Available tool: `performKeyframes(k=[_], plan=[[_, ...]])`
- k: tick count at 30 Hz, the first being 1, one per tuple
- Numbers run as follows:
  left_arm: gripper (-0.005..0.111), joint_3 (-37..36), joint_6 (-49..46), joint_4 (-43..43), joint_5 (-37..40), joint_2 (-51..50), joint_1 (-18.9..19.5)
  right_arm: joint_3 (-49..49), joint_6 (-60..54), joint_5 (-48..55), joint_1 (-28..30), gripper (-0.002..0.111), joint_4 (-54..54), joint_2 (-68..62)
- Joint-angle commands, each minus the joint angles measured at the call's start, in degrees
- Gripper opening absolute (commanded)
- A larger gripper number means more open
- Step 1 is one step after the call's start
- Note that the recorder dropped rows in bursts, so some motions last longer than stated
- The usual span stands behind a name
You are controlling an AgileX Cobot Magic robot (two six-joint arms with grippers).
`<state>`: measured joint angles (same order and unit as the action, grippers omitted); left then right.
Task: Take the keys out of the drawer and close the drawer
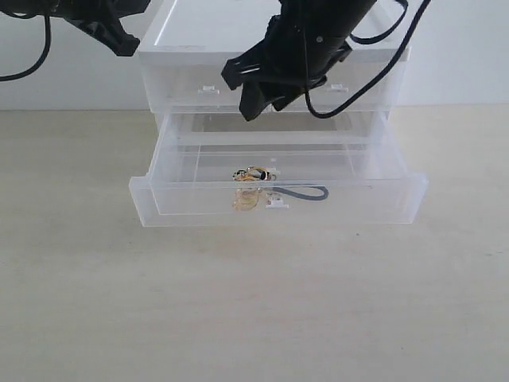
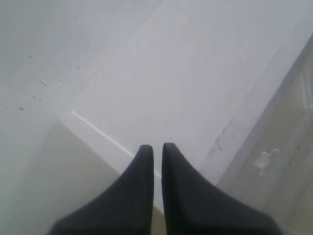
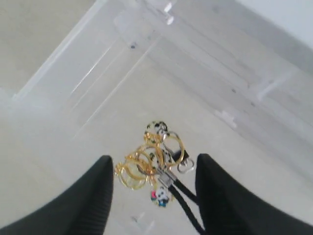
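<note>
The drawer, a wide translucent white one, stands pulled out of the cabinet toward the table's front. The keys lie on its floor near the front wall: gold rings, a small charm and a black loop strap trailing to the right. My right gripper hangs open above the open drawer, just behind the keys. In the right wrist view the keys lie below and between its spread fingers, untouched. My left gripper is at the cabinet's upper left corner, shut and empty.
The white cabinet stands at the back of the beige table; its flat top fills the left wrist view. Half-width drawers with small tab handles sit above the open drawer. Black cables hang off the right arm.
</note>
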<state>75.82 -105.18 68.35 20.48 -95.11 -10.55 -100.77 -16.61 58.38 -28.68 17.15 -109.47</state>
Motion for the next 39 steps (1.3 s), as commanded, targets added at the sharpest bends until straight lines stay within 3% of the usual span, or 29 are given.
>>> performKeyframes(k=[1, 7, 23, 39], plan=[[0.004, -0.2, 1.1, 1.7, -0.1, 1.2, 0.2, 0.1, 11.7, 5.2, 0.2, 0.064, -7.3, 0.9], [0.004, -0.6, 3.1, 1.7, -0.2, 4.0, 0.2, 0.1, 14.8, 5.8, -1.2, 0.050, -6.2, 0.9], [0.004, -3.1, 3.2, 1.7, -1.1, 9.0, 0.2, 0.1, 19.1, -2.6, -3.3, 0.050, -7.6, -5.2], [0.004, -3.1, 3.2, 1.7, -1.2, 9.0, 0.2, 0.1, 15.0, -2.0, -3.3, 0.052, -7.6, -8.3]])
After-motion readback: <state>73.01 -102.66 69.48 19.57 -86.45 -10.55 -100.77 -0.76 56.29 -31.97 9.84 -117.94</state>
